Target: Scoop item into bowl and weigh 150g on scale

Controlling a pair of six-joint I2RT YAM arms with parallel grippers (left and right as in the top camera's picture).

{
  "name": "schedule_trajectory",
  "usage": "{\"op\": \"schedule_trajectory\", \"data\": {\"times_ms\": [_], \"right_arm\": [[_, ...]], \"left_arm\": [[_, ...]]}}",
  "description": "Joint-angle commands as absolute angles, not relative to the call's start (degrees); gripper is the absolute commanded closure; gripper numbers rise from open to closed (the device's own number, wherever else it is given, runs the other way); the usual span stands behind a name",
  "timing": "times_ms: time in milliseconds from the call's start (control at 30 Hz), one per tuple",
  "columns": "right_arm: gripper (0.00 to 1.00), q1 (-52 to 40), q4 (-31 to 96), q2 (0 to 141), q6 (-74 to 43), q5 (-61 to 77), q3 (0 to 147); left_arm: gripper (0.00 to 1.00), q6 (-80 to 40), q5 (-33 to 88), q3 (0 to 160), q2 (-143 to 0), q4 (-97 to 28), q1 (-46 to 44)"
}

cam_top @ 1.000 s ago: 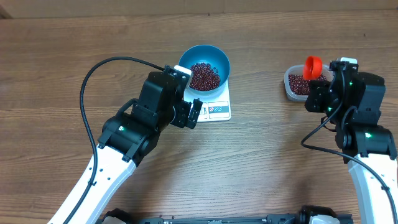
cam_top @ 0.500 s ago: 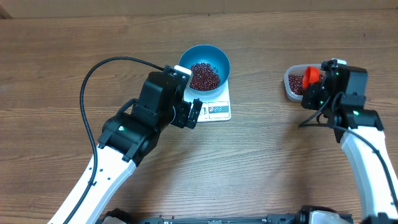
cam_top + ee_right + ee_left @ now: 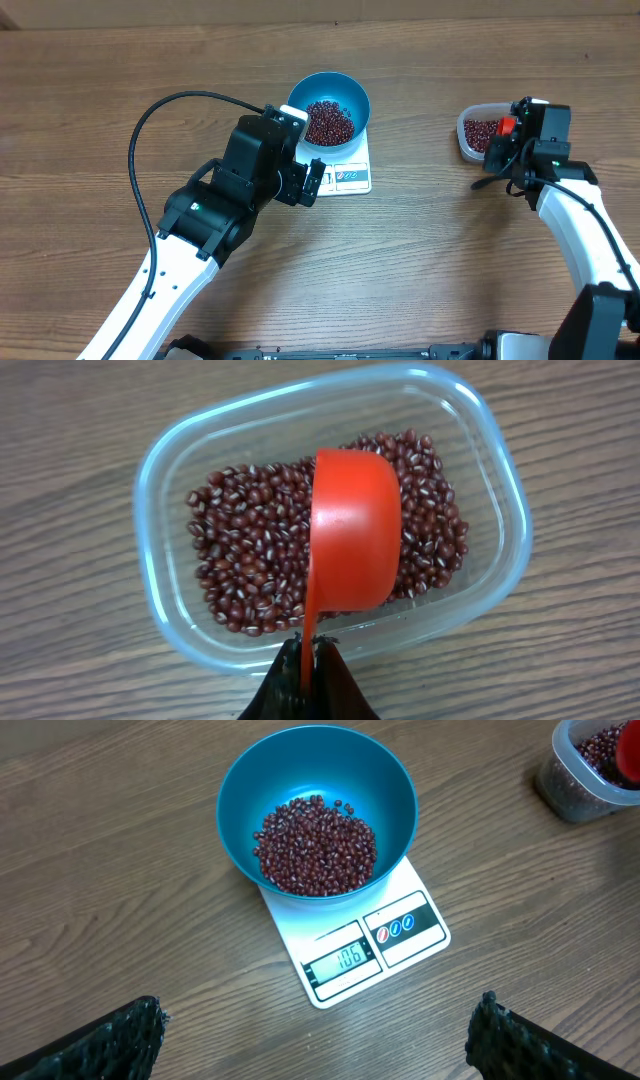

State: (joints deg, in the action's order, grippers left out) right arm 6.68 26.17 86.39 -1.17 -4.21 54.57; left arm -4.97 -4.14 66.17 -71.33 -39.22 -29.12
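Overhead: found the bowl (image 3: 325,87) at upper centre, sitting on the scale (image 3: 345,177), with a heap of beans (image 3: 329,122) inside. Saw the left gripper (image 3: 312,181) just below-left of the scale, fingers wide apart, holding nothing. Toward the right edge, saw the right gripper (image 3: 514,133) clamped on a red scoop (image 3: 506,126) over a clear tub (image 3: 463,135) of more beans. Could not read the display from here.

Left wrist: read what looked like 106 on the display, so judged the weighing short of target. Caught only the tub's corner at upper right.

Right wrist: looked straight down on the scoop, tipped on its side over the tub's beans; could not tell whether touching them. Saw the fingers pinched together on the handle's end at bottom centre. Missed bowl and scale entirely.

Judged the beans light, hard and loose, prone to roll and spill; best lifted with the scoop, never pinched. Judged the bowl light and smooth, liable to slide on the scale if nudged.
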Motion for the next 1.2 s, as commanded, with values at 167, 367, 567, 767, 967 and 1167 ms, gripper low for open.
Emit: {"op": "schedule_trajectory", "data": {"times_ms": [167, 367, 567, 767, 967, 1167], "right_arm": [[0.96, 6.83, 22.04, 87.24, 0.93, -5.96, 54.74], [0.96, 6.83, 22.20, 87.53, 2.00, -5.91, 54.74], [0.96, 6.83, 22.09, 90.56, 2.02, -4.40, 54.74], [0.96, 6.83, 21.52, 90.70, 2.00, 0.08, 54.74], [0.96, 6.83, 21.76, 91.55, 2.02, 2.26, 54.74], [0.96, 6.83, 22.35, 94.61, 2.00, 6.17, 54.74]], "left_arm": [[0.00, -4.71, -4.64, 67.66, -71.57, -39.13, -28.88], [0.01, -4.71, -4.64, 67.66, -71.57, -39.13, -28.88], [0.01, -4.71, -4.64, 67.66, -71.57, -39.13, -28.88], [0.01, -4.71, -4.64, 67.66, -71.57, -39.13, -28.88], [0.01, -4.71, -4.67, 67.66, -71.57, -39.16, -28.88], [0.00, -4.71, -4.64, 67.66, -71.57, -39.16, -28.88]]}}
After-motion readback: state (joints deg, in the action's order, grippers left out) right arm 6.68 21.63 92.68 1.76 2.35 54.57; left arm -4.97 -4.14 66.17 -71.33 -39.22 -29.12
